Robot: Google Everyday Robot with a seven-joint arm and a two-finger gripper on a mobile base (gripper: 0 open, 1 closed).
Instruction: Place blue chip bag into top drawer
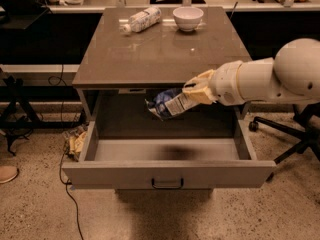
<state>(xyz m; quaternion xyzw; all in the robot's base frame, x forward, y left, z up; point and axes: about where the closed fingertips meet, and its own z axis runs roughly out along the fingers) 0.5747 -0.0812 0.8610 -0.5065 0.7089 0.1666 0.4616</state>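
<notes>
The blue chip bag (pixel 167 104) is a crumpled dark-blue foil bag with a white panel, held in the air above the open top drawer (pixel 167 174). My gripper (pixel 192 92) is shut on the bag's right end, just in front of the cabinet top's front edge. The arm reaches in from the right. The drawer is pulled fully out; its grey floor shows bare, with the bag's shadow on it. The drawer's front panel has a small dark handle (pixel 167 184) at its centre.
A clear plastic water bottle (pixel 141 20) lies on its side and a white bowl (pixel 188 17) stands at the back of the cabinet top (pixel 150 54). An office chair base (pixel 295 139) is at the right. Cables and a crumpled bag (pixel 75 141) lie on the floor left.
</notes>
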